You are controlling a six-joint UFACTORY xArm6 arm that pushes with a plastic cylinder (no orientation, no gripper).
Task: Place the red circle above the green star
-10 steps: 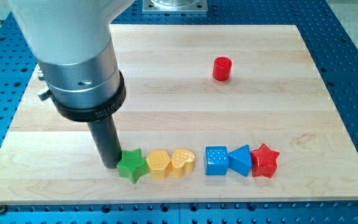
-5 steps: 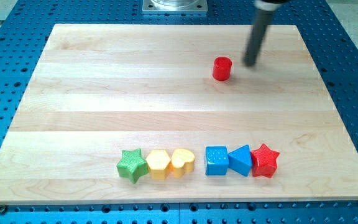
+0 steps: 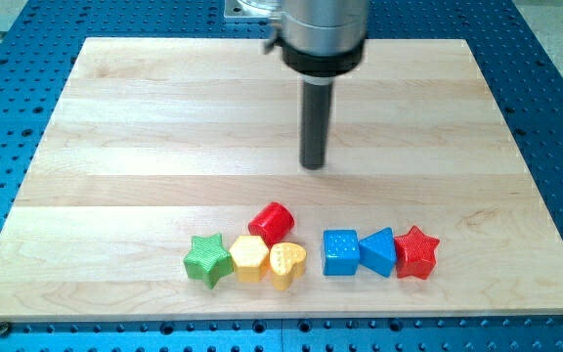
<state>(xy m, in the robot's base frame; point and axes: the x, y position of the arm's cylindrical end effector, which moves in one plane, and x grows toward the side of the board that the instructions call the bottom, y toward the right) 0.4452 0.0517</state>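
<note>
The red circle [image 3: 273,221], a short cylinder, lies tipped near the view's bottom centre, touching the yellow hexagon [image 3: 249,257] and the yellow heart [image 3: 286,263] from above. The green star [image 3: 207,259] sits at the left end of that row, below and to the left of the red circle. My tip [image 3: 313,164] rests on the board above and to the right of the red circle, well apart from every block.
A blue cube [image 3: 340,252], a blue triangle [image 3: 378,252] and a red star [image 3: 416,251] form a touching row at the view's bottom right. The wooden board [image 3: 115,147] is ringed by a blue perforated table.
The red circle has gone from the view's upper right down to the yellow blocks. The yellow heart has shifted slightly down. My tip moved from beside the circle's old spot to the board's middle.
</note>
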